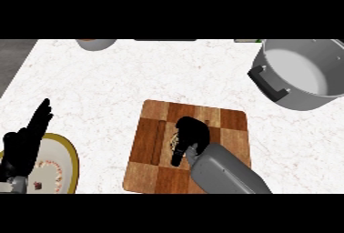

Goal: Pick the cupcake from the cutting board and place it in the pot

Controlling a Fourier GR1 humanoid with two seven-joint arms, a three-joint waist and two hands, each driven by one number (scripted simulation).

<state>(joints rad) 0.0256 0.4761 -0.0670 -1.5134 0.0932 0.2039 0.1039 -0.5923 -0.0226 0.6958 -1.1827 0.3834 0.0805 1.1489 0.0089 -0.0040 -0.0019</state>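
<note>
Head view: right hand (190, 133) is down on the cutting board (151, 150), roughly mid-board, fingers curled over something small. That's most likely the cupcake (175, 141); only a sliver of a pale, ridged edge shows at the hand's left side, the rest is hidden under the black fingers, so I can't confirm the wrap is complete. I'd call it grasping the cupcake, or closing on it. No sign of lift: hand and cupcake sit right at board level. The pot (302, 73) is at far right, well apart from the board, tilted look from this angle, inside bare as far as I can see, dark handle facing the board side. Left hand (27, 136) is at the near left edge, fingers straight and up, resting over the rim of a plate (67, 154), holding nothing. A small bowl (96, 43) is just visible at the top edge, left of centre. Progress: reach done, grasp roughly in place. Left to do: lift, carry far and right across the counter (134, 73), lower over the pot mouth, let go.
</note>
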